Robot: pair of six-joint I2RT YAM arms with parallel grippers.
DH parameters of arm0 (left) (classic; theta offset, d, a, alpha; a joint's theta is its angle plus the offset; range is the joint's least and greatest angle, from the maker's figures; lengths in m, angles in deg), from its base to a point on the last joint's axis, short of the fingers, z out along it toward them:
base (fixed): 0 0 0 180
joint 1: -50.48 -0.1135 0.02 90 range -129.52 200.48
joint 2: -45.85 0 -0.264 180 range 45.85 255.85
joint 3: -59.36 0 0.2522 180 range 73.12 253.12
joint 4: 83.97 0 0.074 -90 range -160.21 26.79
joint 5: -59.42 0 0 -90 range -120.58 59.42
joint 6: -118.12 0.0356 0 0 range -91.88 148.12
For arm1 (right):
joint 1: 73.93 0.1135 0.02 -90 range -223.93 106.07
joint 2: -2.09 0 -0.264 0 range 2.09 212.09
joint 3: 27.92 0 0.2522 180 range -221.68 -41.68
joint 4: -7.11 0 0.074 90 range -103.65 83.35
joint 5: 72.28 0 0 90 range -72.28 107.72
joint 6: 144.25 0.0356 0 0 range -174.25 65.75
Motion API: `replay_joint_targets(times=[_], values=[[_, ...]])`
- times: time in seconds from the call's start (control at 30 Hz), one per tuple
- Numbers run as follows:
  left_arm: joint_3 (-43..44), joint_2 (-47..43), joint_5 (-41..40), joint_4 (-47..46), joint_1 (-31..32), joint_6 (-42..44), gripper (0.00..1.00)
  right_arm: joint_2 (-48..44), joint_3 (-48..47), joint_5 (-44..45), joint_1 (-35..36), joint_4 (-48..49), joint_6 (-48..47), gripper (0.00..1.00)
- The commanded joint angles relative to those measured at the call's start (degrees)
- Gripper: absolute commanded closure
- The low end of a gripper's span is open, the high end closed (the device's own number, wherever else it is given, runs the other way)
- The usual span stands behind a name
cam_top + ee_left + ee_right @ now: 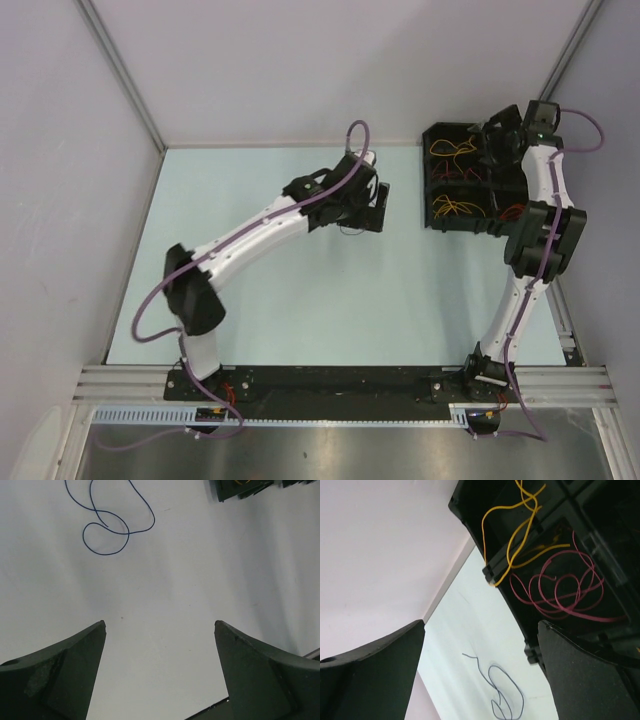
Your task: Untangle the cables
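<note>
Pale walls boxed in your light table (pixel 300 310) on three sides. At its far right sat a black bin (pixel 460 186) split into compartments.

Your left claw (pixel 160 623) hung over bare table to the left of the bin. Its two fingers were spread wide with nothing between them. Your blue cable (pixel 128 532) lay loose on the table close by that claw, curled into a couple of overlapping loops. It was apart from the bin and touched by neither claw.

Your right claw (pixel 481 622) was up over the far part of the bin, tilted, its fingers likewise wide apart and empty. From its wrist camera you could see a yellow cable (pixel 483 535) looped in one compartment, one bend of it at the bin's wall toward the table. A red cable (pixel 585 616) was coiled in several rings in the compartment next to it.

Your top view showed more yellow strands (pixel 455 207) in the near compartment, too small for you to count. Whether the yellow and red cables crossed anywhere, you could not tell.
</note>
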Motion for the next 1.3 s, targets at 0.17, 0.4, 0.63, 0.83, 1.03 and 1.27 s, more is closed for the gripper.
replay_joint_targets(times=[0.17, 0.4, 0.63, 0.83, 1.03, 1.27], values=[[12.56, 17.18, 12.41, -0.40, -10.88, -0.92, 0.09, -19.34, 12.55, 0.28, 1.20, -2.56, -1.43, 0.00], [12.92, 23.61, 20.33, -5.50, -16.95, -17.60, 0.12, -35.52, 27.15, 2.21, 4.90, -6.77, -4.33, 0.00], [15.91, 29.58, 22.71, -10.07, -17.39, -29.14, 0.19, -46.71, 33.40, 4.76, 6.57, -13.54, -6.45, 0.00], [20.75, 33.38, 18.86, -4.28, -16.95, -34.06, 0.23, -52.33, 33.58, 5.99, 6.04, -19.08, -8.03, 0.00], [19.42, 35.48, 18.85, -5.16, -16.86, -39.87, 0.25, -55.59, 33.75, 6.08, 4.90, -22.07, -9.00, 0.00], [20.66, 38.65, 18.94, -4.01, -16.86, -43.21, 0.27, -57.00, 34.45, 4.59, 2.18, -23.92, -11.02, 0.00]])
